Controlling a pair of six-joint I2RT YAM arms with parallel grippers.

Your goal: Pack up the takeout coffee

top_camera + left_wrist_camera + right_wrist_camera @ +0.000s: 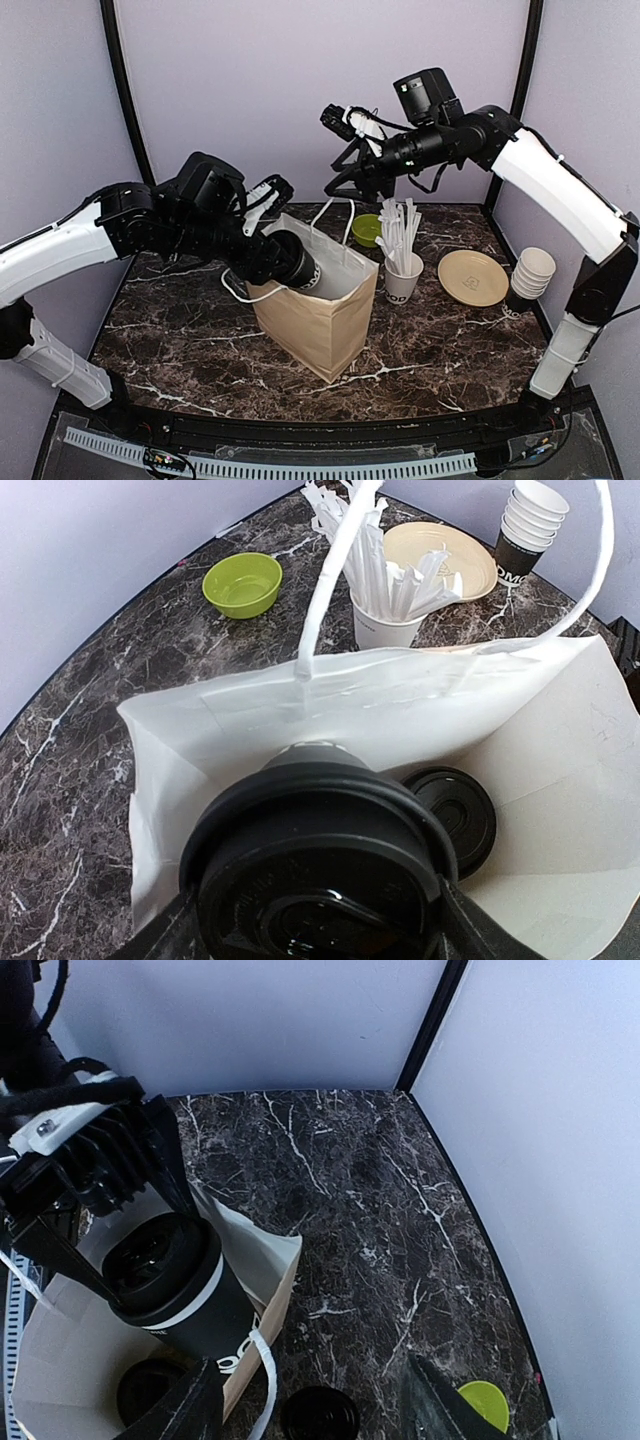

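Brown paper bag (320,320) at mid-table: holds one lidded black cup (452,815) on its floor. Left gripper (315,935): clamps a second takeout coffee (302,266), tilted in the bag mouth. Right gripper (312,1400): hovers above, fingers spread wide, nothing between them. Right of bag: white cup (403,282) packed with wrapped straws (400,230).

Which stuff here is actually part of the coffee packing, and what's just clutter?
Job: paper bag; held lidded cup; second lidded cup inside the bag.
Clutter: green bowl; cup of straws; tan plate; stack of lidless cups.
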